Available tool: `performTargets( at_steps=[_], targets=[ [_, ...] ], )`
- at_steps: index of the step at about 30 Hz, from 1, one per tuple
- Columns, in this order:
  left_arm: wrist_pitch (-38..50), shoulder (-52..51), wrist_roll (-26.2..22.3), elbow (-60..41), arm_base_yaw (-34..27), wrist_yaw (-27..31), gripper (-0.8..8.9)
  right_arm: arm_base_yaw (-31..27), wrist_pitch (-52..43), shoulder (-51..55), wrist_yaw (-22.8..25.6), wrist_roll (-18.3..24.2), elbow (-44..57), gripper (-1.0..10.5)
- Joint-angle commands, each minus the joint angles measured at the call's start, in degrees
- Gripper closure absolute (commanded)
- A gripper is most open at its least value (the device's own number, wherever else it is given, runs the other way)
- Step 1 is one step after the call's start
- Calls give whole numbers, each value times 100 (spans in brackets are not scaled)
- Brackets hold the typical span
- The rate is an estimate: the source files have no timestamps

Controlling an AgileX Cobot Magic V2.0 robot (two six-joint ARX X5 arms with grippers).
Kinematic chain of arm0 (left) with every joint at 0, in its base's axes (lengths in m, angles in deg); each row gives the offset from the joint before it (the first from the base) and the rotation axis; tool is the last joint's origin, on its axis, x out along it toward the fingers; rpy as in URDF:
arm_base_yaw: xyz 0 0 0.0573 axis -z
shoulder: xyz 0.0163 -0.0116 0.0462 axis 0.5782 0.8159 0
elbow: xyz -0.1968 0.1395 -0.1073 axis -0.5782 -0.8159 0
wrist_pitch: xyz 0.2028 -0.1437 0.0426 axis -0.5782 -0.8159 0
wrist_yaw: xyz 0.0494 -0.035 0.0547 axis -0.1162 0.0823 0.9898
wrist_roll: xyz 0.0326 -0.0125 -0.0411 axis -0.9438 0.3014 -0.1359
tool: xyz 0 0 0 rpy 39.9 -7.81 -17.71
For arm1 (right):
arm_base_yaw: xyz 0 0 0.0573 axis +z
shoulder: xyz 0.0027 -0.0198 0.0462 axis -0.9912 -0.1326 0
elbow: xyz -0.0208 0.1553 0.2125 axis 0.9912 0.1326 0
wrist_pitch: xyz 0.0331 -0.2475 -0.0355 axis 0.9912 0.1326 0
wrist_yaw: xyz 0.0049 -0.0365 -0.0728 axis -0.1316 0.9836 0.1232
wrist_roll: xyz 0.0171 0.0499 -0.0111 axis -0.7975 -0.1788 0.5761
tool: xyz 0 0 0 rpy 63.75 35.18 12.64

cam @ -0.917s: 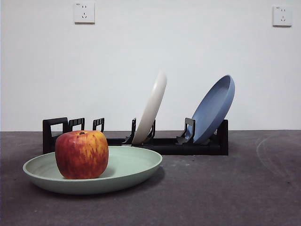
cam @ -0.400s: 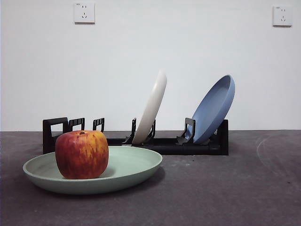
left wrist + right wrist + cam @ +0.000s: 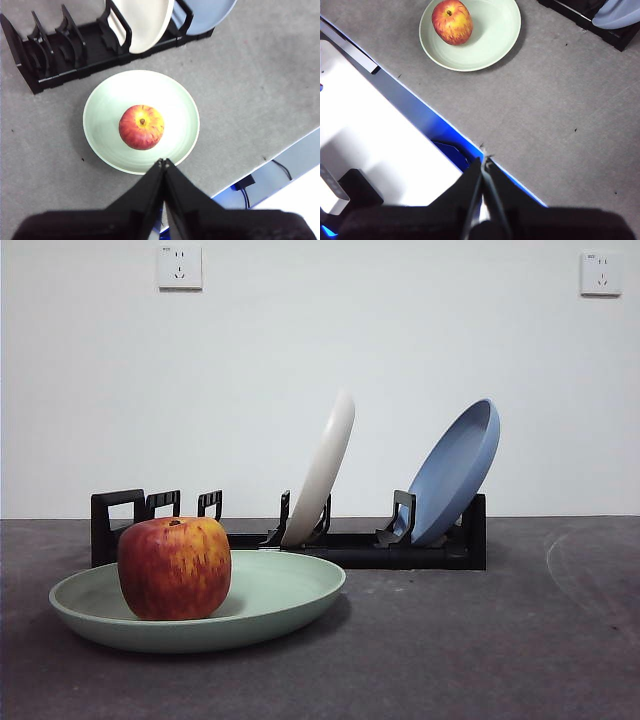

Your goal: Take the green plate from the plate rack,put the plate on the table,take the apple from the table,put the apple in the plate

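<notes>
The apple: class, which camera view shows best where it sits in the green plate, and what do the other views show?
The left wrist view: it looks down on the apple, near the middle of the green plate. The front view shows its side only; the right wrist view shows it smaller, near the picture's edge.

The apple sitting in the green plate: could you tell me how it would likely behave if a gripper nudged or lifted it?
The apple looks blocky and sits stem-up, so it would probably slide or rock rather than roll freely. The green plate has a raised rim, likely stopping it. Its smooth skin may slip between narrow jaws.
</notes>
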Motion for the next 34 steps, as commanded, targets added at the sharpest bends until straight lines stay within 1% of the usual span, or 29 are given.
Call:
performTargets(
  at_steps=[1, 7, 22, 23, 25, 26, 28, 30, 32, 34],
  targets=[
    [120, -11, 44, -26, 13, 24, 822, 2, 125, 2, 57, -39, 57, 947],
    [144, -4, 44, -24, 7, 24, 817, 2, 125, -2, 111, -72, 55, 947],
    [146, 203, 46, -24, -13, 17, 817, 2, 125, -2, 514, -72, 55, 947],
    [142, 151, -22, -24, -83, 24, 817, 2, 125, -2, 531, -72, 55, 947],
    [260, -31, -640, -24, -323, 48, 817, 2, 125, -2, 535, -72, 55, 947],
    [413, -109, -811, -24, -485, 20, 817, 2, 127, -2, 535, -72, 55, 947],
    [1003, -337, -1040, -24, -1003, 20, 817, 2, 127, -2, 535, -72, 55, 947],
    [1738, -564, -1045, -28, -1663, 13, 817, 2, 125, -2, 535, -72, 55, 947],
    [2330, -756, -846, -46, -2295, -39, 817, 2, 125, -2, 535, -72, 55, 947],
    [2671, -931, -754, -70, -2868, -190, 817, 2, 125, -2, 538, -72, 55, 947]
  ],
)
